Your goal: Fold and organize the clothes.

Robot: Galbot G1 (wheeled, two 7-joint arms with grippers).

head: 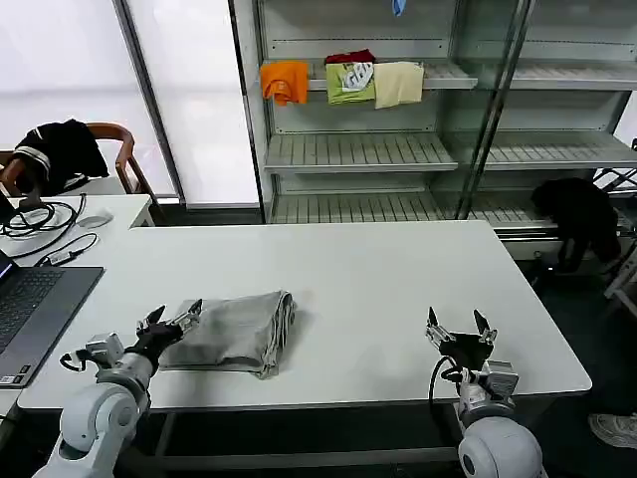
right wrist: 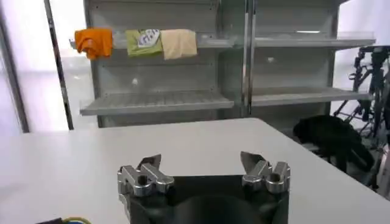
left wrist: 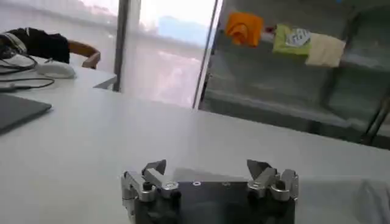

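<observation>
Lying folded on the white table (head: 398, 289), the grey T-shirt (head: 234, 334) is near the left gripper (head: 171, 321), fingers spread. Right gripper (head: 460, 329) waits released, well apart.

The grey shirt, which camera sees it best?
The head view: the folded grey shirt lies whole on the table, by the left gripper. The left wrist view catches just a pale edge.
</observation>
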